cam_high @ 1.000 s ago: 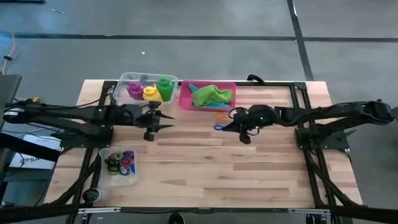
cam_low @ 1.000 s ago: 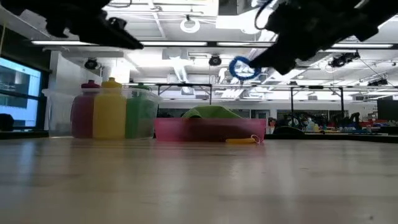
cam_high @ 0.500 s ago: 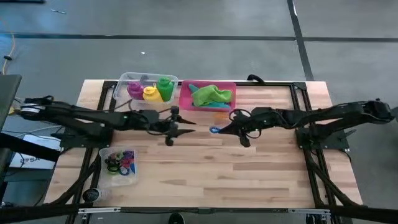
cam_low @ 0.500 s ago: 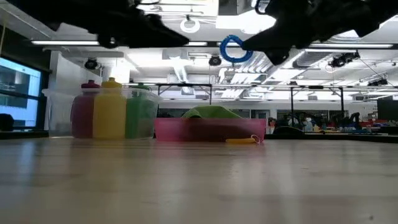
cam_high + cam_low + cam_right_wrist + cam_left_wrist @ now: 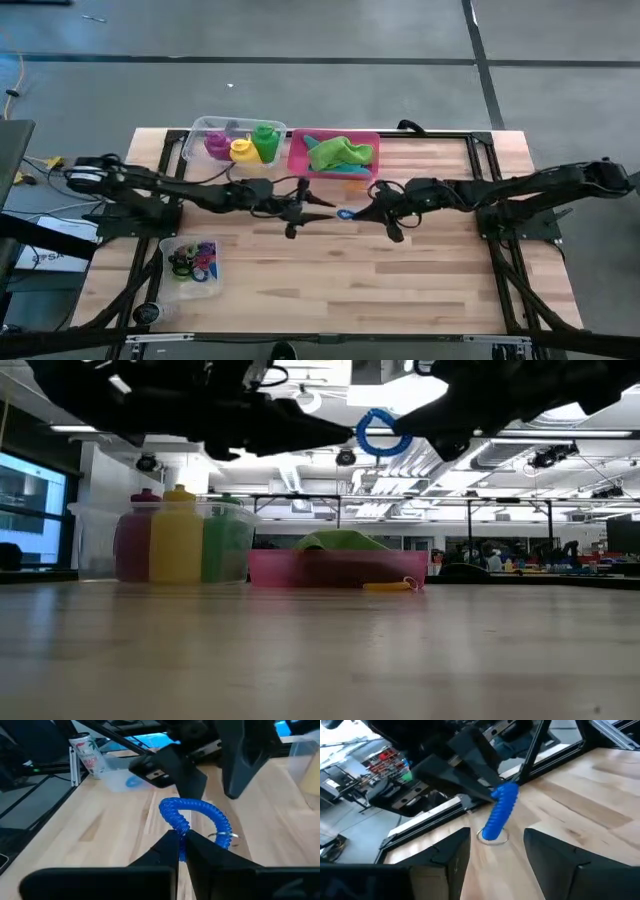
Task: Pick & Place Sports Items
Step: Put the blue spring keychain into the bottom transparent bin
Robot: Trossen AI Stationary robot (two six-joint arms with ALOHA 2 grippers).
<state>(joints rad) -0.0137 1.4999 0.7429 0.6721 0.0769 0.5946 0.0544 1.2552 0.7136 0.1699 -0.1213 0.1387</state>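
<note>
Item: blue coiled ring (image 5: 346,213), held above the wooden surface (image 5: 400,270) at frame centre in the high view, clamped at one side by the right end effector (image 5: 360,212), whose fingers were pressed together on the coil. In the low view the ring (image 5: 377,435) hung well clear of the surface, upright, its open face toward the camera; in the right wrist view it arched away from the fingertips. Left end effector (image 5: 325,207): fingers apart, tips just beside the ring on its left, the ring lying in front of the gap between them in the left wrist view; whether they touched it could not be told. Surroundings: clear tub (image 5: 200,128) at upper left of centre holding purple bottle (image 5: 217,145), yellow bottle (image 5: 242,150) and green bottle (image 5: 265,140), all standing upright; pink tray (image 5: 297,160) just right of it, carrying green cloth (image 5: 340,152) and a teal cloth (image 5: 355,171) at the tray's near edge; second clear tub (image 5: 166,250) at lower left with coloured rings (image 5: 194,260). An orange coiled ring lay on the surface by the pink tray's near edge.
</note>
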